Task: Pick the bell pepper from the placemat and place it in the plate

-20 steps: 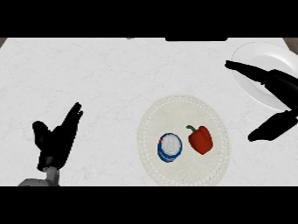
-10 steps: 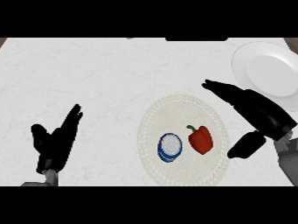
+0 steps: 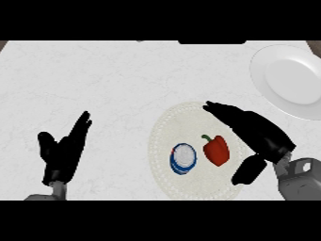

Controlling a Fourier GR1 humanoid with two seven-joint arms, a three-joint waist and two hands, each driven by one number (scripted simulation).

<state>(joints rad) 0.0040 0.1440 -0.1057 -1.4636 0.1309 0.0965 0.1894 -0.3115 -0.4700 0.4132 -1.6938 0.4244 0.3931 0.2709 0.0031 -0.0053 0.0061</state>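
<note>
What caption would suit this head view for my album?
Open right hand beside the red bell pepper on the placemat, white plate at upper right.

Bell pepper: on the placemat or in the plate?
On the placemat. The bell pepper lies there, untouched; the plate sits apart, upper right.

White marble counter (image 3: 86, 80), brown wood at corners.

On the counter (image 3: 86, 80), a placemat (image 3: 183, 120) lies right of centre. It carries a can (image 3: 183, 157) with a pepper (image 3: 216, 149) just to the can's right. A plate (image 3: 295, 80) sits behind, at the far right. The right hand (image 3: 256, 132) hangs over the placemat's right edge, beside the pepper. The left hand (image 3: 62, 150) rests front left.
</note>
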